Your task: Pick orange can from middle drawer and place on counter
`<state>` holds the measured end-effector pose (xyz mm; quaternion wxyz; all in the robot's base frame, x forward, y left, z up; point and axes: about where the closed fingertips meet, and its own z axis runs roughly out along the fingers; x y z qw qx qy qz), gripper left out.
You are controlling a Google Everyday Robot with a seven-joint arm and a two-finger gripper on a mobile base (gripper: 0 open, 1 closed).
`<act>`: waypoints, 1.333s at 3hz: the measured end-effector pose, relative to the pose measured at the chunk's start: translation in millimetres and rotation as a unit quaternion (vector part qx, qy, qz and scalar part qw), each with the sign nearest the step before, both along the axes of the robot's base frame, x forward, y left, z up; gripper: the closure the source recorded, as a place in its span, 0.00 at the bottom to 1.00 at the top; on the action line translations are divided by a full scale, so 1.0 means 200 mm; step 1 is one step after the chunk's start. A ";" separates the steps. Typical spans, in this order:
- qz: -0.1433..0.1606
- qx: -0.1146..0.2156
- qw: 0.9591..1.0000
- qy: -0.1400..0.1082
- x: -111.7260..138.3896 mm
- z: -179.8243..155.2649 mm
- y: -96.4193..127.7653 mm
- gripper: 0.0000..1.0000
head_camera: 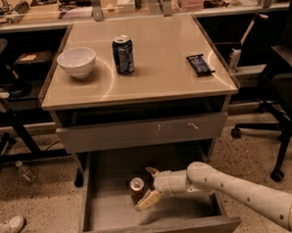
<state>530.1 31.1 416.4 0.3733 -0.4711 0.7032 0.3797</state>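
Note:
The orange can (137, 188) stands upright on the flat bottom of the open middle drawer (111, 211), left of its centre. My gripper (147, 187) reaches in from the right, low inside the drawer. Its fingers are spread, one finger (152, 171) behind the can and one (147, 200) in front of it, so the can sits between them at their tips. The counter (153, 64) is the glossy beige top of the cabinet, above the drawer.
On the counter stand a white bowl (76, 62), a dark blue can (123, 53) and a dark snack bar (200, 64). A scratched grey drawer front (142, 132) overhangs the open drawer. An office chair (282, 96) stands at the right, a plastic bottle (25, 172) lies on the floor.

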 end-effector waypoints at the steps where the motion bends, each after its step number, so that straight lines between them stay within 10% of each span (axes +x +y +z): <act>1: 0.005 0.006 1.000 0.002 0.01 -0.03 0.04 0.00; 4: 0.012 0.011 1.000 0.009 0.02 -0.05 0.08 0.66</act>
